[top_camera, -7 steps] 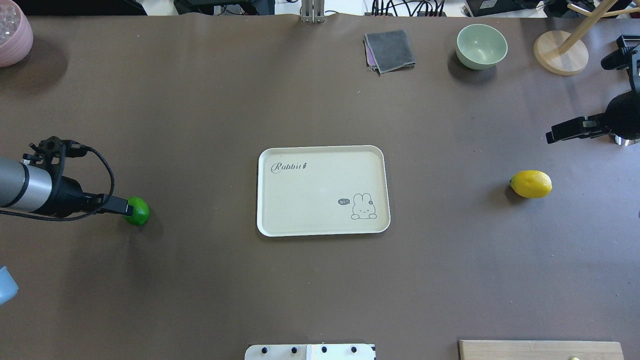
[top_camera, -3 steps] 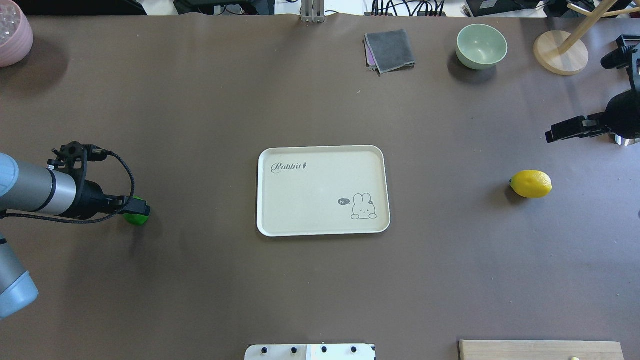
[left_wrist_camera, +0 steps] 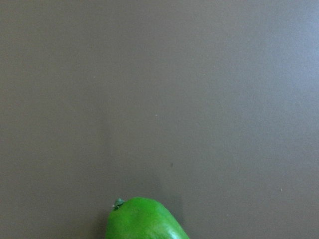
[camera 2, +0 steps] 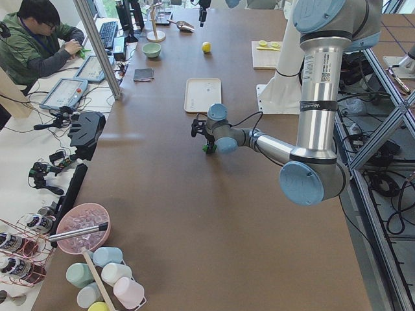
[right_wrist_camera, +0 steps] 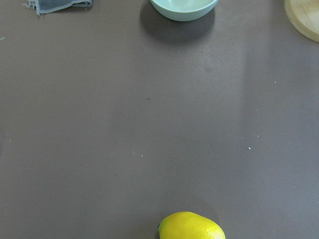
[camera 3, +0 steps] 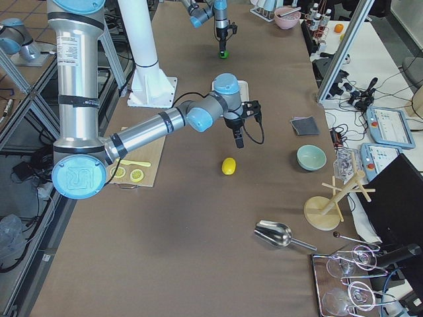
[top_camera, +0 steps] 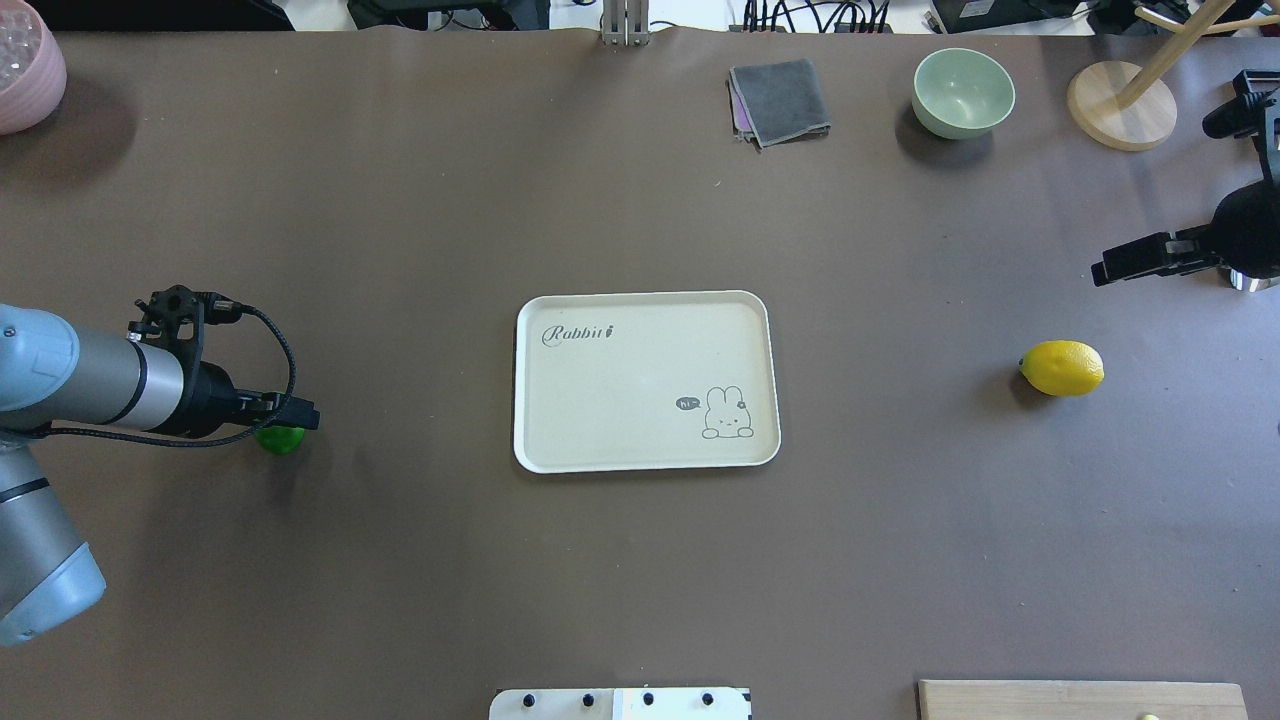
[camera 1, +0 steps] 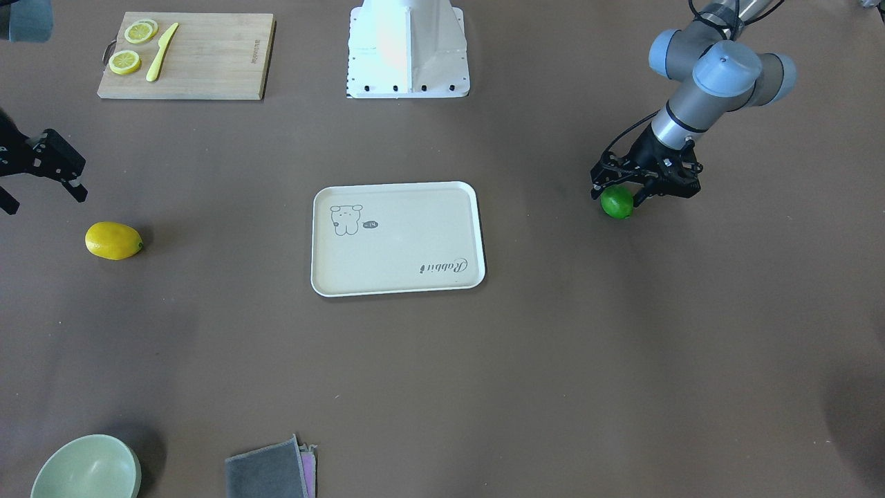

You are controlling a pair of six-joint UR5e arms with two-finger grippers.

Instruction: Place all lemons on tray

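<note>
Table cover (top_camera: 400, 200): brown, matt, smooth, paper-like sheet.
Tray (top_camera: 620, 400): cream plastic, low sheen.
Yellow lemon (top_camera: 1062, 367), on the tray's right-arm side: glossy, finely dimpled skin.
Green lemon (camera 1: 617, 201), on the tray's left-arm side: glossy, smooth.
Bowl (top_camera: 963, 92), beyond the tray: pale green, matt.
Cloth (top_camera: 780, 100), beyond the tray: grey fabric.
Cutting board (camera 1: 187, 55), robot-side of the tray: pale wood, visible grain.
Left arm (top_camera: 100, 380): brushed metal tube, blue-grey plastic caps.
</note>
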